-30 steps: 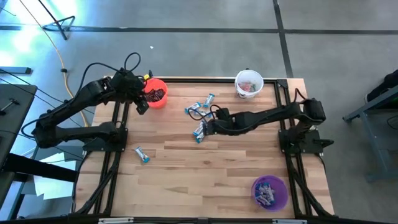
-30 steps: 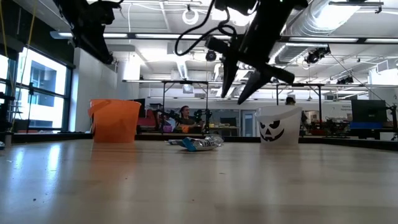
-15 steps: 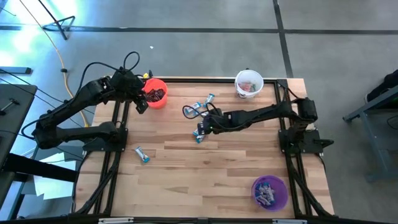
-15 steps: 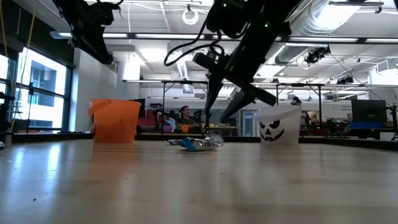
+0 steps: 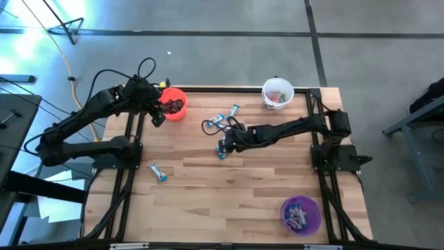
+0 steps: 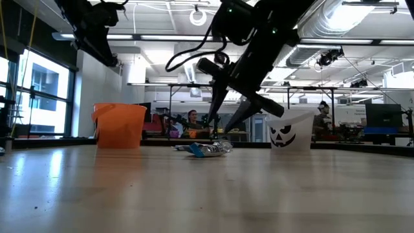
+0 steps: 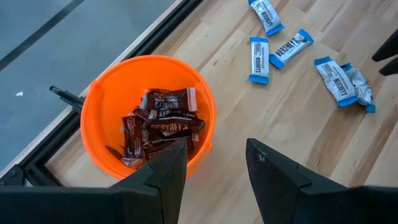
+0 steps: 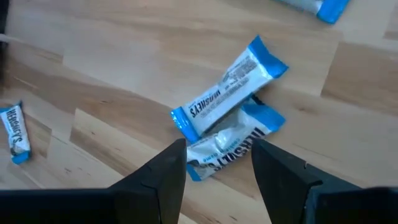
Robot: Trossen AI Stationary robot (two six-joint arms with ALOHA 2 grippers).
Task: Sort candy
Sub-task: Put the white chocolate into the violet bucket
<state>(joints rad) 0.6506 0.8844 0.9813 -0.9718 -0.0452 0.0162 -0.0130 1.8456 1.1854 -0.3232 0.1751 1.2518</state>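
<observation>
Here my right gripper (image 8: 214,165) hangs with jaws apart just above two blue-and-white Hershey's bars (image 8: 227,121) lying crossed mid-table; they look light, flat, with slick crinkly wrappers, so I would pinch the upper one across its narrow middle; my left gripper (image 7: 214,165), jaws also apart, waits over the orange cup (image 7: 99,112) of brown bars
</observation>
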